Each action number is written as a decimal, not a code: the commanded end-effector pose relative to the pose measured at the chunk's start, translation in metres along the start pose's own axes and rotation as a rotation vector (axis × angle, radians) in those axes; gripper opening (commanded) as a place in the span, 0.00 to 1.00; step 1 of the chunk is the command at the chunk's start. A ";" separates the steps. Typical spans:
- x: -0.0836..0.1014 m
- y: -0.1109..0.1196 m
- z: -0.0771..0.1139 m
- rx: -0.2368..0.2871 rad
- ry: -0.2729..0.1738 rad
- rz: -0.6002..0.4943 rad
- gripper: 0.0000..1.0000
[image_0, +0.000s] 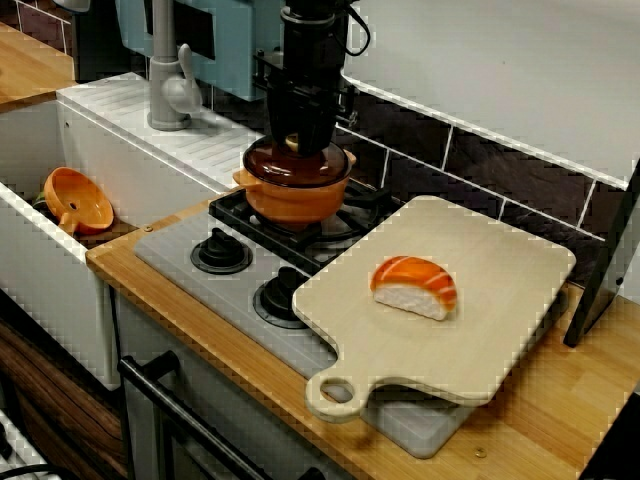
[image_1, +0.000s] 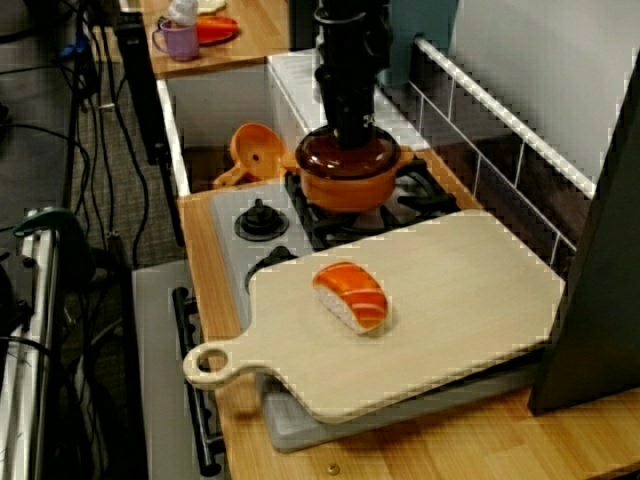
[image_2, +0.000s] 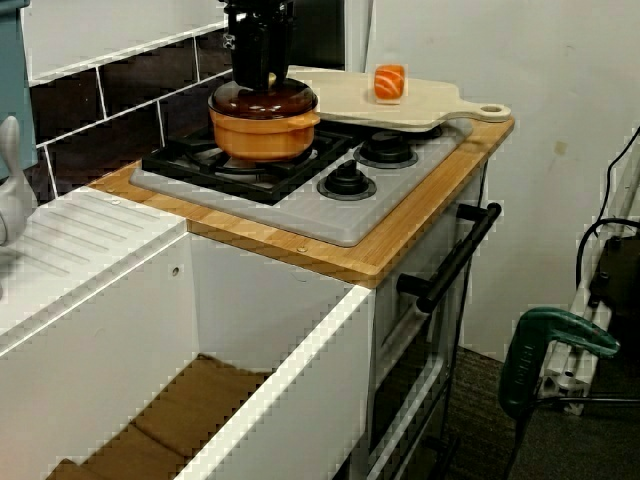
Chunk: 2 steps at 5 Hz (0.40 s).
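Currently the gripper (image_0: 296, 142) is resting on the pot lid (image_0: 266, 163), grip state untellable, with the cutting board (image_0: 500, 290) edge sitting near.

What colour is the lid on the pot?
Dark brown lid, clearest in the view facing the tiled wall.

salmon sushi (image_0: 414, 286) on a wooden board (image_0: 500, 320) overlapping the stove (image_0: 172, 252); beside the stove, an orange cup (image_0: 78, 200) in the sink (image_0: 40, 262).
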<state>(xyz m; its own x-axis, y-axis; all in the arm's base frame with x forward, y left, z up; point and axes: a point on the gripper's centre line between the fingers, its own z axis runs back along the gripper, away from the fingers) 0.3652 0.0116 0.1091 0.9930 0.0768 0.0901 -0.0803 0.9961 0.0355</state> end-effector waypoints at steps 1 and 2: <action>-0.001 0.009 0.031 -0.011 -0.024 0.027 0.00; 0.001 0.006 0.048 -0.028 -0.036 0.039 0.00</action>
<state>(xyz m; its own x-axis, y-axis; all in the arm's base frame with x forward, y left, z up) 0.3577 0.0097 0.1239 0.9948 0.0979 0.0295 -0.0981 0.9952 0.0038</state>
